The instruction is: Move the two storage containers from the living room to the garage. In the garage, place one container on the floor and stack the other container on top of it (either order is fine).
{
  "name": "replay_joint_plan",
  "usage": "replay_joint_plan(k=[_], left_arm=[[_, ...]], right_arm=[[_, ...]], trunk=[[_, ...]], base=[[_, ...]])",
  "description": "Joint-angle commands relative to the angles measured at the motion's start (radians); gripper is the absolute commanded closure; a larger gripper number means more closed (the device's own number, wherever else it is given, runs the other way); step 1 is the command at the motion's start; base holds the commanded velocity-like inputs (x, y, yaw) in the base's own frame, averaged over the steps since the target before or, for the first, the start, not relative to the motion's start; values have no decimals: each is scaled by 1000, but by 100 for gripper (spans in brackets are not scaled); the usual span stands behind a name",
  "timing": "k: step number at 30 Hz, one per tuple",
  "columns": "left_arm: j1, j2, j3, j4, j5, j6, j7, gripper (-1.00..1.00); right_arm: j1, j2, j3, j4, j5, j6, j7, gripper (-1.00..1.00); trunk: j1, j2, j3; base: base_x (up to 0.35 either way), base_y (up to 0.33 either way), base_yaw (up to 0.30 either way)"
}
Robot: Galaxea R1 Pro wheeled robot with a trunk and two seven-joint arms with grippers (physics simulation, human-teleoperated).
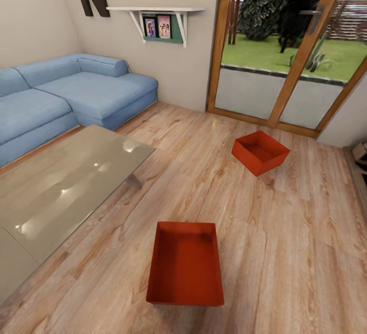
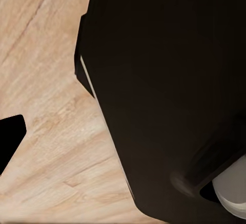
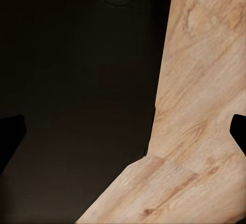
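Two orange-red storage containers sit open-topped on the light wood floor of the living room. The nearer container (image 1: 186,265) lies just ahead of me, low in the head view. The farther container (image 1: 260,151) rests turned at an angle near the glass doors. In the right wrist view my right gripper (image 3: 124,134) is open, its black fingertips (image 3: 10,139) wide apart over my dark body and the planks. The left wrist view shows my left gripper (image 2: 123,137) with one black fingertip (image 2: 11,137) at the frame's edge, beside my dark body; nothing is held.
A glass coffee table (image 1: 66,181) stands to my left, with a blue sofa (image 1: 76,94) behind it. Wood-framed glass doors (image 1: 285,54) close the far side. A pale object (image 1: 360,151) sits at the right wall. Open floor lies between the containers.
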State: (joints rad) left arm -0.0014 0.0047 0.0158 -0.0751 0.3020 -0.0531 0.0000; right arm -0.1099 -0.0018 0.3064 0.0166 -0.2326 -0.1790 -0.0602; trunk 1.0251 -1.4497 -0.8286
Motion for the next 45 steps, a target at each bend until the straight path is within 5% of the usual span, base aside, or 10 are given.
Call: replay_joint_plan(k=[1, 45], left_arm=[[0, 0, 1, 0, 3, -2, 0, -100], [0, 0, 1, 0, 3, -2, 0, -100]], right_arm=[[-1, 0, 8, 2, -9, -5, -1, -100], [-1, 1, 3, 2, -10, -5, 6, -100]], trunk=[[0, 0, -2], [0, 0, -63]], base=[[0, 0, 114], [0, 0, 16]])
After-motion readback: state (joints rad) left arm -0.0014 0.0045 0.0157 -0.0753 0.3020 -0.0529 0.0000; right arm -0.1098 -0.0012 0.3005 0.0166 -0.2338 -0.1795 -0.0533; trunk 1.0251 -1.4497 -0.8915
